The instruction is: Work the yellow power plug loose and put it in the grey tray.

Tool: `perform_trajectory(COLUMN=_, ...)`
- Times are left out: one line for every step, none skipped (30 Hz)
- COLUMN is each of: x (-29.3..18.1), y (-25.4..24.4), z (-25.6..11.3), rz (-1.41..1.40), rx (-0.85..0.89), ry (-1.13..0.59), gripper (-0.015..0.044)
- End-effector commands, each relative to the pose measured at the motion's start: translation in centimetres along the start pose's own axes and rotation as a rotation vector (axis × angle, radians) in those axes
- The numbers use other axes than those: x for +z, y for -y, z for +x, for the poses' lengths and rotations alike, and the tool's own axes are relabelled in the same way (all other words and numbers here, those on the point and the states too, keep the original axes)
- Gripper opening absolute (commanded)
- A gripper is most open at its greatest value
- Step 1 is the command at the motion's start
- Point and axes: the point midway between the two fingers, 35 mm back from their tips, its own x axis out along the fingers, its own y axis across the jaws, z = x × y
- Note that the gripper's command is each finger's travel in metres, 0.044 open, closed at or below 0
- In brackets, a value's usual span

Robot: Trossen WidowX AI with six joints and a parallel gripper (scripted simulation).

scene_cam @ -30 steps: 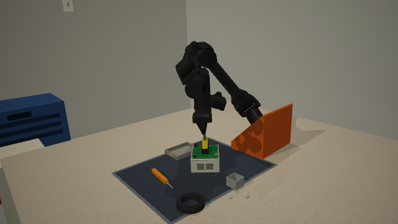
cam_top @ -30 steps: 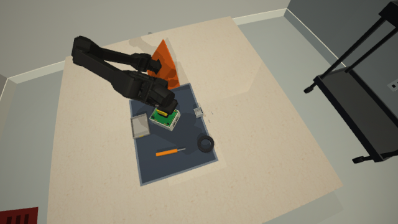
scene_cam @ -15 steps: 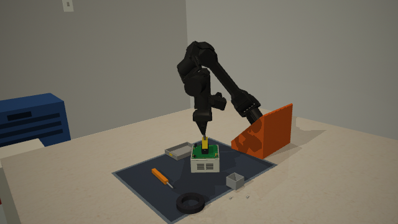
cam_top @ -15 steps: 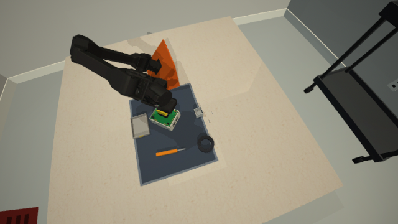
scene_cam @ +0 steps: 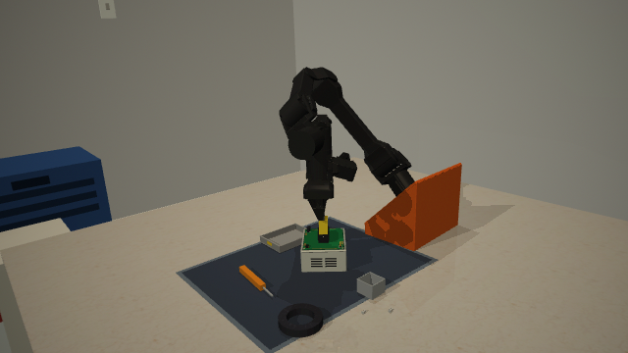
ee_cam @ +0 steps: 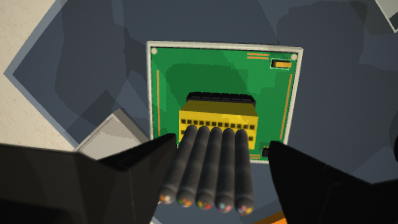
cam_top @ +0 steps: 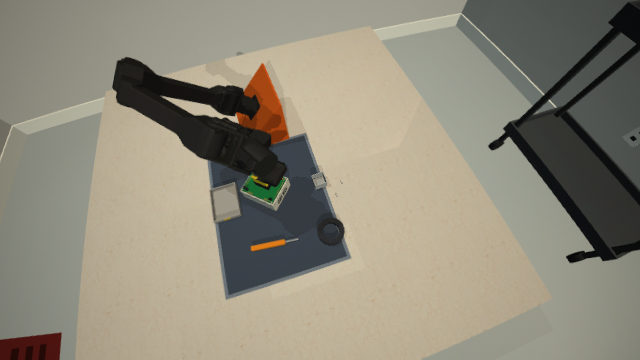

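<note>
The yellow power plug [cam_top: 260, 182] [scene_cam: 323, 226] [ee_cam: 218, 111] stands in the black socket [scene_cam: 323, 238] [ee_cam: 221, 96] on the green circuit board [cam_top: 274, 193] [scene_cam: 335, 243] [ee_cam: 172, 75]. It looks about upright; how deep it sits I cannot tell. Several dark wires rise from its top. My gripper [scene_cam: 321, 218] [ee_cam: 222, 145] is open, its fingertips on either side of the plug near its top, with a visible gap on the right in the wrist view. The top view hides the fingertips behind the hand. The grey tray [cam_top: 226, 202] [scene_cam: 287, 238] [ee_cam: 111, 137] is empty and lies beside the board's box.
An orange screwdriver [cam_top: 268, 245] [scene_cam: 251, 277], a black ring [cam_top: 320, 238] [scene_cam: 300, 330] and a small grey open box [cam_top: 319, 180] [scene_cam: 370, 286] lie around the board on the dark mat [cam_top: 255, 275] [scene_cam: 221, 277]. An orange panel [cam_top: 276, 117] [scene_cam: 439, 211] stands by the arm's base.
</note>
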Motion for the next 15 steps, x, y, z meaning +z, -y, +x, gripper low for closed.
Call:
perform_trajectory(x=0.11, y=-0.13, z=0.5, rz=-0.007, rx=0.005, ry=-0.002, gripper=0.0253)
perform_trajectory(x=0.11, y=-0.13, z=0.5, rz=-0.007, rx=0.005, ry=-0.002, gripper=0.0253)
perform_trajectory(x=0.11, y=-0.13, z=0.5, rz=-0.007, rx=0.005, ry=-0.002, gripper=0.0253)
perform_trajectory(x=0.11, y=-0.13, z=0.5, rz=-0.007, rx=0.005, ry=-0.002, gripper=0.0253)
perform_trajectory(x=0.11, y=-0.13, z=0.5, rz=-0.007, rx=0.005, ry=-0.002, gripper=0.0227)
perform_trajectory(x=0.11, y=-0.13, z=0.5, rz=-0.007, rx=0.005, ry=-0.002, gripper=0.0201)
perform_trajectory(x=0.11, y=-0.13, z=0.5, rz=-0.007, rx=0.005, ry=-0.002, gripper=0.0174)
perform_trajectory(x=0.11, y=-0.13, z=0.5, rz=-0.007, rx=0.005, ry=-0.002, gripper=0.0148)
perform_trajectory(x=0.11, y=-0.13, z=0.5, rz=-0.007, rx=0.005, ry=-0.002, gripper=0.0122)
perform_trajectory(x=0.11, y=-0.13, z=0.5, rz=-0.007, rx=0.005, ry=-0.002, gripper=0.0096)
perform_trajectory(x=0.11, y=-0.13, z=0.5, rz=-0.007, rx=0.005, ry=-0.002, gripper=0.0069)
perform_trajectory(x=0.11, y=-0.13, z=0.5, rz=-0.007, rx=0.005, ry=-0.002, gripper=0.0043)
perform_trajectory(x=0.11, y=-0.13, z=0.5, rz=-0.007, rx=0.005, ry=-0.002, gripper=0.0017)
perform_trajectory(x=0.11, y=-0.13, z=0.5, rz=-0.007, rx=0.005, ry=-0.002, gripper=0.0)
perform_trajectory(x=0.11, y=-0.13, z=0.5, rz=-0.007, rx=0.005, ry=-0.002, gripper=0.0)
